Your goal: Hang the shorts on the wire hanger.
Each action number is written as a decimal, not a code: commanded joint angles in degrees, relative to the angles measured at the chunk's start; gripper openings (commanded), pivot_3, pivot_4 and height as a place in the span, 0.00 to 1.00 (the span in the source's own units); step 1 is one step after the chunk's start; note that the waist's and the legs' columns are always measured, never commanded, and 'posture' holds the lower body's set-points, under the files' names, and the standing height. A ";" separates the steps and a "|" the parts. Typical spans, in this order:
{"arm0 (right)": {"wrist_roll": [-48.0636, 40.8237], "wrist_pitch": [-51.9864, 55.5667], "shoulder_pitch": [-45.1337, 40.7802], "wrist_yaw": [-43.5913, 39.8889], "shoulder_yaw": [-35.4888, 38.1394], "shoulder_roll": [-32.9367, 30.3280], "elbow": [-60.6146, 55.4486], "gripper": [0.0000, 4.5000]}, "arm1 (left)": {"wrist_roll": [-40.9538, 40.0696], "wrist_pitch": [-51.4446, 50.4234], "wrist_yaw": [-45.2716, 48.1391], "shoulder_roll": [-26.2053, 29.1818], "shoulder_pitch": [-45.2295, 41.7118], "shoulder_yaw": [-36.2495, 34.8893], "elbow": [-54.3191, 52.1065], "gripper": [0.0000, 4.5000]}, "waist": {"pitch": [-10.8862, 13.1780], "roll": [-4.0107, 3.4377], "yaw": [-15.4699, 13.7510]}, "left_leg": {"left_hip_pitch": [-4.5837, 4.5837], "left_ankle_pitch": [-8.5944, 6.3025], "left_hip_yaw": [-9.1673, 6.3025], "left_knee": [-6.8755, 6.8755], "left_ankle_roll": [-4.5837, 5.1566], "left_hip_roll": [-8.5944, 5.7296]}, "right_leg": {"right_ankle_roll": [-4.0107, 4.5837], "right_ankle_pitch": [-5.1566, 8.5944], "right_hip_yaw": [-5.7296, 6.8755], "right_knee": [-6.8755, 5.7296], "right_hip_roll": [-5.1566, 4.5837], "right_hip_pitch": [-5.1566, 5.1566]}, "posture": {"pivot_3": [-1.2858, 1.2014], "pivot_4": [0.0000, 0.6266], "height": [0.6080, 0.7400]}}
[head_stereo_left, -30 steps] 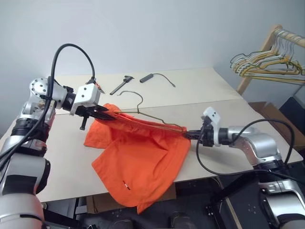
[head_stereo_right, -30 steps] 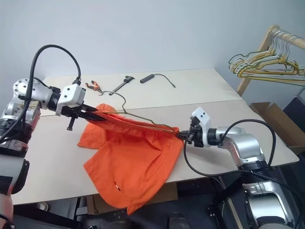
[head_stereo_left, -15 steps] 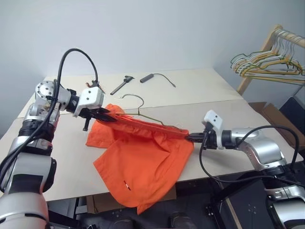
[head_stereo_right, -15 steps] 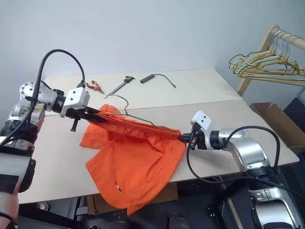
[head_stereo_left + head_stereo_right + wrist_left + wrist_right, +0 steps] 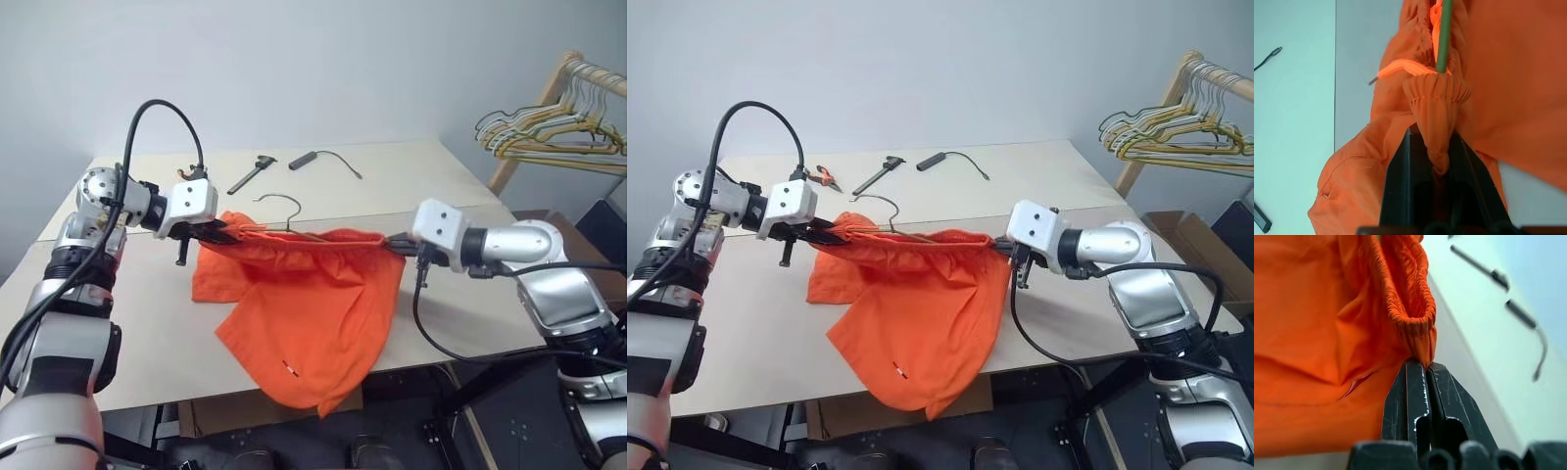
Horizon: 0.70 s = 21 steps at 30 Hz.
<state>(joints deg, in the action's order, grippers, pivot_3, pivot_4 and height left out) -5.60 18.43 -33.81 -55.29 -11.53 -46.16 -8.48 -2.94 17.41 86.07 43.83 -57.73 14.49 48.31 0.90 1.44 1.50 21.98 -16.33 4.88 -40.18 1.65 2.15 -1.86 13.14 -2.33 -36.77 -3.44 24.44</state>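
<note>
Probably a lab — bare worktable, scattered hand tools, hanger rack.

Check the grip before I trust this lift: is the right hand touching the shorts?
Touching. In the right wrist view, the right hand has its black fingers shut on the shorts' gathered waistband.

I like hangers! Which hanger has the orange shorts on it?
The lone wire hanger over the table, threaded through the shorts. The other hangers hang bare on the wooden rack.

You get even, soft daylight with no glare. The bright orange thin-fabric shorts cast only a faint shadow on the pale beige counter. In the right wrist view, the background tools blur out of focus.
</note>
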 commanded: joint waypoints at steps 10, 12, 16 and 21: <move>6.92 -3.97 -9.88 -5.86 -5.24 1.26 0.90 0.01 | 0.47 0.81 -1.73 -1.94 -2.09 -3.10 -1.33 0.00 | 0.00 0.00 -0.14 | 0.00 0.00 0.03 -0.04 0.01 0.01 | 0.01 0.00 0.00 -0.01 -0.01 0.00 | 0.51 0.00 1.00; 7.91 -3.19 -10.97 -5.47 -5.95 2.50 1.75 0.01 | 0.39 0.61 -1.54 -1.98 -1.72 -3.27 -1.76 0.00 | 0.00 0.00 -0.03 | -0.01 0.00 0.04 -0.05 0.01 0.01 | 0.01 -0.01 0.00 -0.04 -0.01 0.01 | 0.51 0.00 1.00; 7.94 -1.11 -11.51 -5.59 -6.37 4.75 1.30 0.12 | 0.25 0.23 -1.81 -2.11 -1.15 -3.77 -2.17 0.00 | 0.00 0.00 -0.04 | 0.01 0.00 0.04 -0.04 0.01 0.01 | 0.01 -0.01 0.00 -0.03 -0.01 0.01 | 0.52 0.00 1.00; 9.80 2.04 -11.65 -5.37 -8.13 6.11 1.81 0.48 | -1.97 -1.23 -0.55 -2.56 -0.65 -5.26 -3.01 0.00 | 0.00 0.00 -0.14 | 0.03 0.00 0.04 -0.07 0.01 0.01 | 0.01 -0.01 0.01 -0.04 -0.02 0.01 | 0.52 0.00 1.00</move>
<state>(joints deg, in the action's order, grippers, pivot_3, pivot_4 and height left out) 3.36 19.22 -43.80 -61.06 -19.91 -40.02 -6.20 -2.50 16.63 85.17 41.35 -57.66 11.88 47.35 0.90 1.44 1.36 22.00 -16.34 4.91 -40.25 1.66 2.16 -1.85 13.13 -2.32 -36.82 -3.45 24.45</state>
